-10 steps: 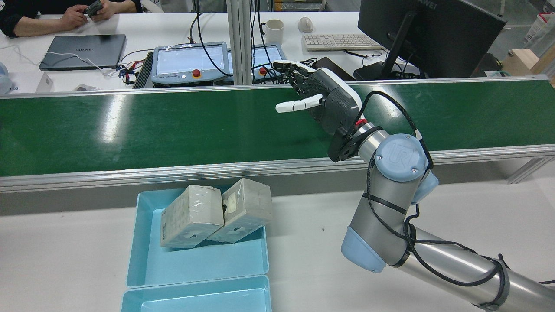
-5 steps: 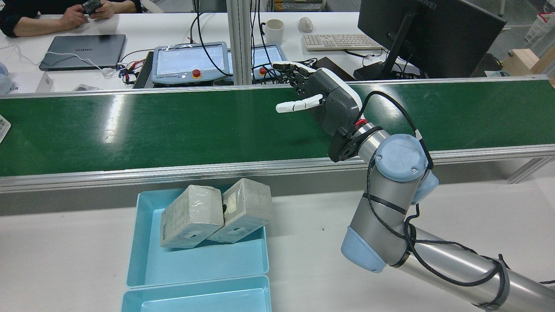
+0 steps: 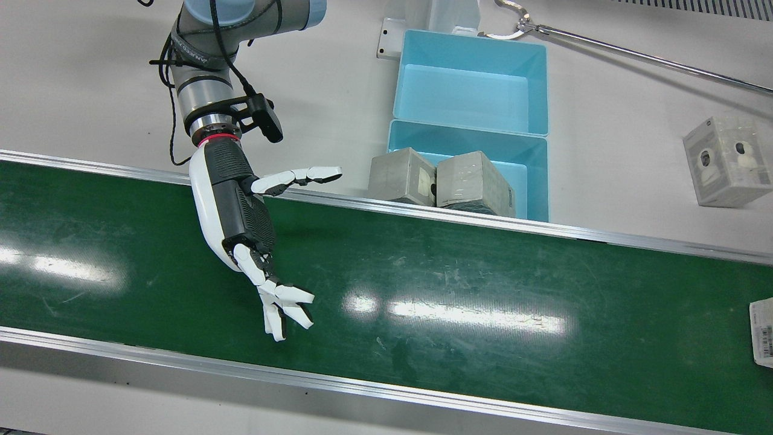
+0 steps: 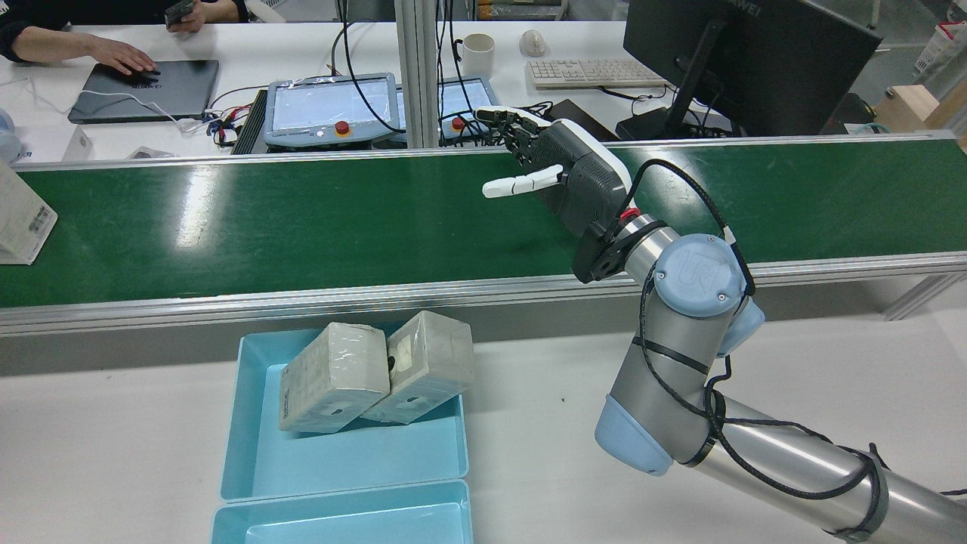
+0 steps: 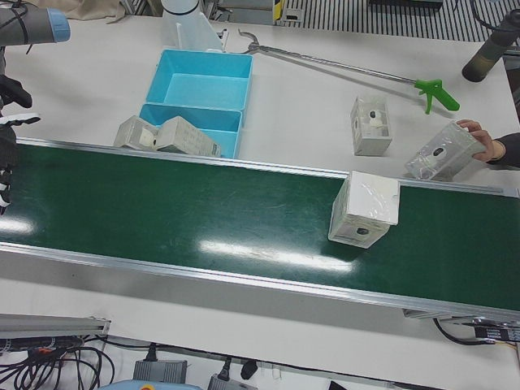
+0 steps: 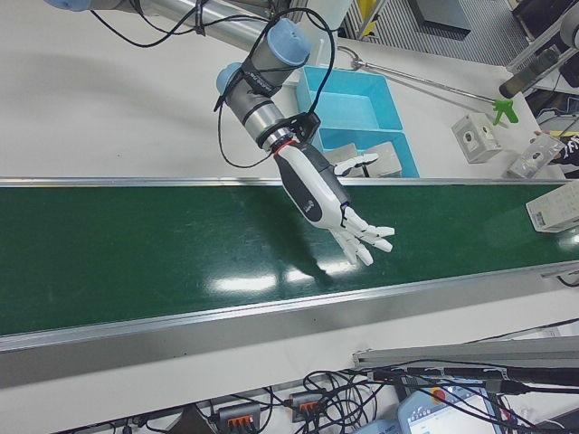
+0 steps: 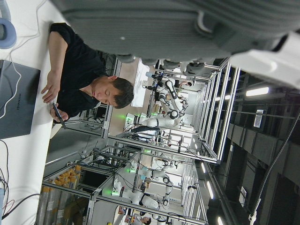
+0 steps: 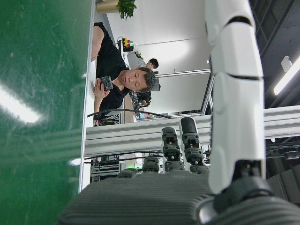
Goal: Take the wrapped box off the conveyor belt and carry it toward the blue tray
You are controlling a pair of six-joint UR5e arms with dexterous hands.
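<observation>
Wrapped box: stands on the green conveyor belt toward the left end as the rear view has it; only its corner shows there at the left edge; in the left-front view it sits flat on the belt, clear of the far rail, well apart from the robot hand; nothing grips it
Person's hand: beside the belt, on the robot's side, resting on another clear-wrapped box on the white table; a third wrapped box stands near it
Blue tray: on the robot's side of the belt, just beside the near rail, left of the arm in the rear view; two compartments, one behind the other
Two wrapped boxes: side by side and touching, propped on the tray's belt-side rim, leaning into the compartment nearer the belt; the other compartment holds nothing I can see
Right hand: held above the middle of the belt, palm turned toward the left end; fingers stretched out and a little apart, thumb stuck out sideways; holding nothing, touching nothing
Left hand: only its own camera shows a dark blurred edge of it; how its fingers stand, I cannot tell
Far desk: a person with one palm on a closed laptop
</observation>
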